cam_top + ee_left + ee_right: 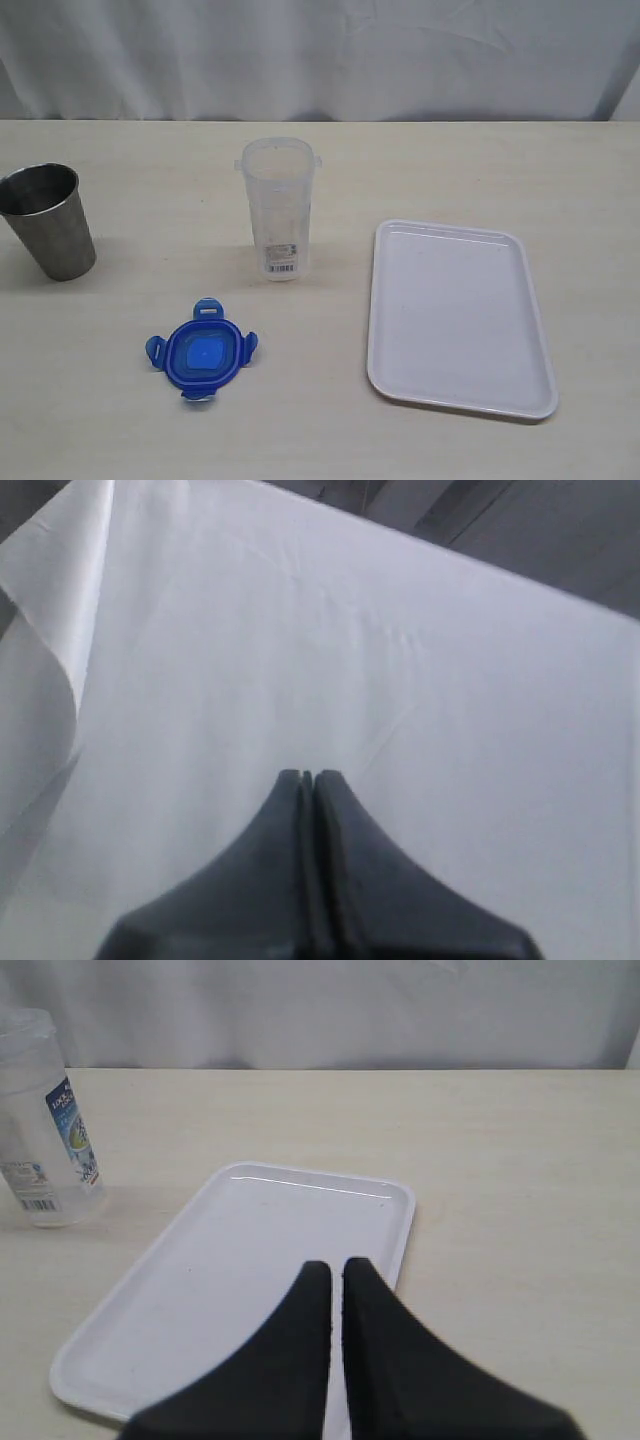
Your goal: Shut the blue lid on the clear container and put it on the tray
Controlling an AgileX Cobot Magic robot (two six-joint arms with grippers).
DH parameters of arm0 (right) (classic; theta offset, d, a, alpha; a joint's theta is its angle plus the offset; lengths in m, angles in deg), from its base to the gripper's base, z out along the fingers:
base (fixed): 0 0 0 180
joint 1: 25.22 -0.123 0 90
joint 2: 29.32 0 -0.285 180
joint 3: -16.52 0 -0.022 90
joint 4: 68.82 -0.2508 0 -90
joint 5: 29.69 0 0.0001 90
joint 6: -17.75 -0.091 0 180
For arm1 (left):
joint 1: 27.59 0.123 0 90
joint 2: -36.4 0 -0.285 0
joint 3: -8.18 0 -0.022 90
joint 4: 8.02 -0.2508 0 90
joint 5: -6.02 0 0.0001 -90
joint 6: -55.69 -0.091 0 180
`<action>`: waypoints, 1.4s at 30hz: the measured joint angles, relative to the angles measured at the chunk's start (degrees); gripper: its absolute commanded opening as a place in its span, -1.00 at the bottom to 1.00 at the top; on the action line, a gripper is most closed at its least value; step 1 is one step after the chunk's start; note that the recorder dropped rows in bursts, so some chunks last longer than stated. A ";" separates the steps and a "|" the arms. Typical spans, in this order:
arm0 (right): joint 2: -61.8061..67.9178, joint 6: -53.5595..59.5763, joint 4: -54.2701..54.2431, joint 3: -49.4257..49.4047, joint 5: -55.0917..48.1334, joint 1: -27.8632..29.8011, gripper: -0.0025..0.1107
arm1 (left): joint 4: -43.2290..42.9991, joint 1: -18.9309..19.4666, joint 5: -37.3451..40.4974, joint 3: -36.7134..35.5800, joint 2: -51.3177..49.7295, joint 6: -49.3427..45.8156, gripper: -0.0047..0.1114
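We are viewing the layout with no part of the task begun. The clear container point(278, 210) is standing upright and open-mouthed near the middle of the worktop point(120, 440), its barcode sticker facing the exterior camera. The blue lid point(203, 352) is lying flat nearer the front, well apart from the container, with its four flaps splayed outward. We are reading the splayed flaps as leaving the rim free to seat over the container's mouth. The tray point(460, 318) is lying bare to the right, apart from both. This spacing appears to be giving each arm its own item: lid and container toward the left arm, tray toward the right. A steel cup point(48, 220) is standing at far left and is playing no part.

Neither arm is showing in the exterior view. The left gripper point(307, 776) is pointing at the white backdrop cloth point(420, 650), its jaws pressed together on nothing. The right gripper point(335, 1265) is held short of the tray's near edge, its jaws drawn in to a thin slit, also empty. We are judging both to be clear of the objects.
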 measured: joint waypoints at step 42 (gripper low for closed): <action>0.00 0.00 0.00 0.00 0.00 0.00 -0.88 | -1.67 0.00 12.05 10.89 -26.79 4.22 0.89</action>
